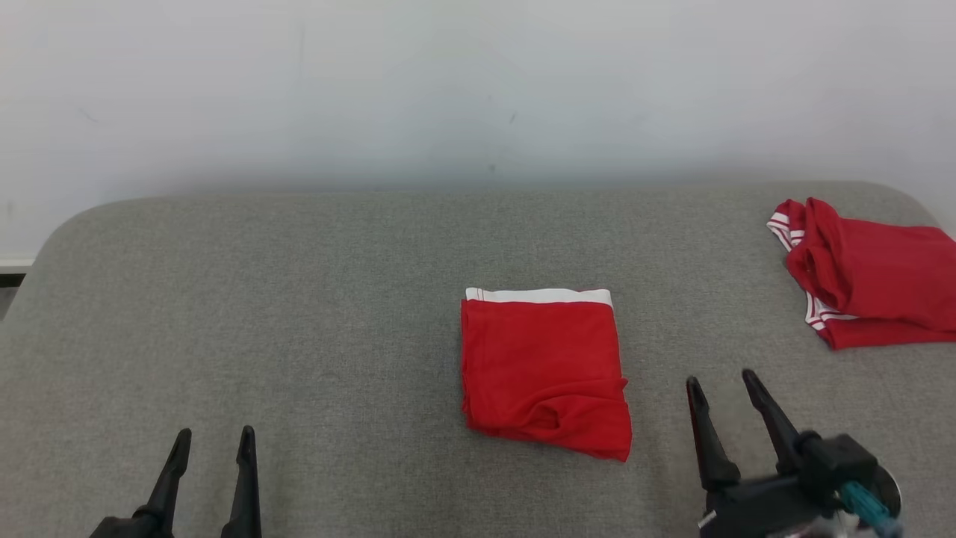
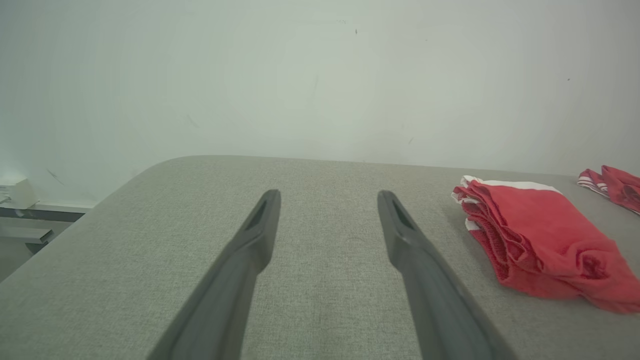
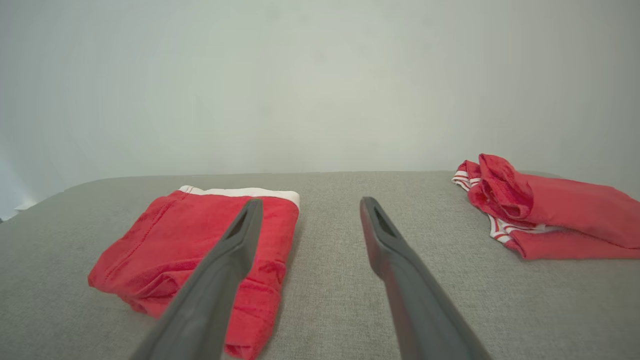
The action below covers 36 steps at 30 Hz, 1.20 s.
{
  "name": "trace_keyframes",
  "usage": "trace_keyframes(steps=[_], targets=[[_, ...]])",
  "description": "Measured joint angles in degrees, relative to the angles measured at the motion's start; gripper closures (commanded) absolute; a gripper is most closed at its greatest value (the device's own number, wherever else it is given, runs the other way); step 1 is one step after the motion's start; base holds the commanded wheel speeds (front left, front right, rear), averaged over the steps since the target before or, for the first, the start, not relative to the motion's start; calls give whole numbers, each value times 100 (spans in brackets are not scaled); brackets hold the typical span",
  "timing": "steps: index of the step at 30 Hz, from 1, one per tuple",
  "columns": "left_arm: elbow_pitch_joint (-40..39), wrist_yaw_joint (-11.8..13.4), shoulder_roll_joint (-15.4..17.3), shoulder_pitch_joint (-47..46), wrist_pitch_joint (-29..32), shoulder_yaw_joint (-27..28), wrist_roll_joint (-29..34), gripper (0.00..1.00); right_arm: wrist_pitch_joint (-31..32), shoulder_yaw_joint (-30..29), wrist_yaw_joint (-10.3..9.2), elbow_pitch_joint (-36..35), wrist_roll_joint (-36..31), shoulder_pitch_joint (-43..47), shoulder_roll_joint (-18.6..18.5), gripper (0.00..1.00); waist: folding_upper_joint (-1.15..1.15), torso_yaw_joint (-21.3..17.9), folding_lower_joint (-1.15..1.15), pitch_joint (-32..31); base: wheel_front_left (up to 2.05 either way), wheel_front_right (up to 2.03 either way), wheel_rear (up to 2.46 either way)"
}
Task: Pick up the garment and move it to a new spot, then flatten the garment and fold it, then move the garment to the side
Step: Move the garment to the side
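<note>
so the folded red garment (image 1: 544, 370) sits roughly in the middle of the grey padded table (image 1: 299, 314), a neat-ish rectangle with a white waistband along its far edge and a rumpled bit at the near right corner

right gripper (image 1: 721, 378) is near it, just off to the right of that rumpled corner and not touching, both dark fingers spread wide and pointing away from the robot. in the right wrist view the garment lies ahead and to the left, and one finger (image 3: 235, 240) crosses in front of its right edge in the picture. can't tell how high above the cloth it is

left gripper (image 1: 215, 433) is well apart from the garment, down at the near left over bare grey surface, fingers also wide apart. in its wrist view the garment is off to the right, past the right-hand finger, and you can see the stacked layers along its side

there's also a second red garment (image 1: 870, 280) with red-and-white striped trim, looser and bunched up, way over at the far right edge of the table, well apart from both grippers. plain white wall (image 1: 478, 90) behind it all
</note>
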Motion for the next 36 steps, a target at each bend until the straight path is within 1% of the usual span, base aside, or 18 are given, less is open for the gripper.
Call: trace_keyframes(steps=[5, 7, 12, 19, 23, 28, 32, 33, 34, 35, 36], targets=[[-27, 0, -26, -34, 0, -38, -3, 0, 94, 200, 0, 297, -42, -681, -56, 0, 0, 97, 0, 65, 0, 0, 0], [-55, 0, -36, -88, 0, -54, -10, 0, 227, 233, 0, 485, -81, -983, -62, 0, 0, 143, 0, 123, 0, 0, 0], [-13, 0, -45, -250, 0, -66, -42, 0, 592, 235, 0, 1105, -126, -1647, -53, 0, 0, 284, 0, 308, 0, 0, 0], [-2, 0, -73, -463, 0, -120, -126, 0, 867, 229, 0, 2063, -110, -2245, -35, 0, 0, 499, 1, 629, 0, 0, 0], [0, 0, -81, -600, 0, -159, -147, 0, 865, 214, 0, 2573, -99, -2505, 29, 0, 1, 604, 1, 837, 0, 0, 0], [51, 0, -98, -736, 0, -193, -188, 0, 750, 159, 0, 3185, -74, -2622, 105, 0, 1, 720, 1, 1057, 0, 0, 0], [68, 0, -101, -791, 0, -180, -205, 0, 587, 204, 0, 3515, 5, -2654, 204, 0, 1, 759, 1, 1193, 0, 0, 0], [76, 0, -103, -802, 0, -183, -212, 0, 553, 238, 0, 3583, 55, -2683, 220, 19, 0, 759, 1, 1221, 0, 0, 0], [81, 0, -107, -811, 0, -183, -212, 0, 516, 278, 0, 3633, 92, -2725, 222, 88, 0, 756, 1, 1246, 0, 0, 0], [88, 0, -110, -825, 0, -183, -212, 0, 487, 314, 0, 3678, 134, -2770, 231, 100, 0, 750, 1, 1269, 0, 0, 0], [93, 0, -111, -844, 0, -182, -213, 0, 450, 353, 0, 3724, 158, -2811, 246, 100, 0, 741, 1, 1289, 0, 0, 0]])
